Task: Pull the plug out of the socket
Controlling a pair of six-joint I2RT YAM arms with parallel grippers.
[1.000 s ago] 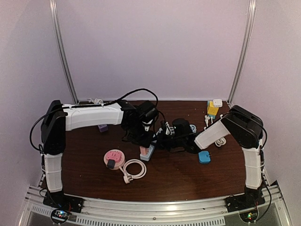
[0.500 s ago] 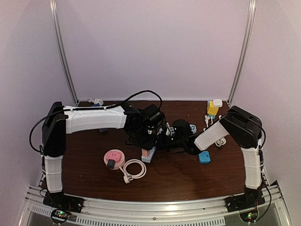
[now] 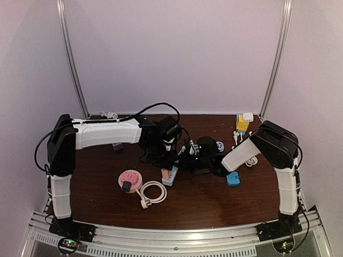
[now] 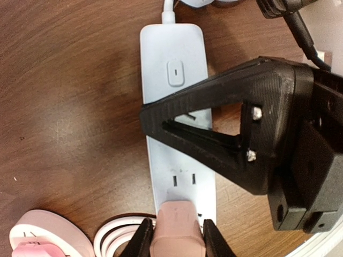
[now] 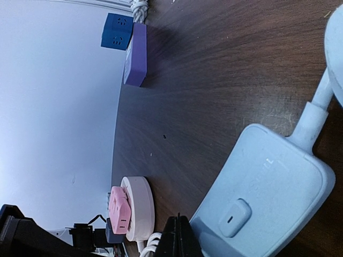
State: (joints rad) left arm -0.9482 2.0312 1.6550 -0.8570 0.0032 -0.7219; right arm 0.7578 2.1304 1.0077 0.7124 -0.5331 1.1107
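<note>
The left fingers [image 4: 140,242] clamp the pink plug [image 4: 177,233], which is plugged into the near end of the pale blue socket strip [image 4: 174,101], around the middle of the tabletop [image 4: 64,107]. The right fingers [image 5: 178,236], closed together, lie across the strip.

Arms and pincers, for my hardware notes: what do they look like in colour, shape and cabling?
The left arm and right arm have white link shells and black joint housings. A black cable arcs above the left one. The left pincer has slim black fingers; the right pincer is black too, its finger an open triangular frame with two silver screws.
</note>
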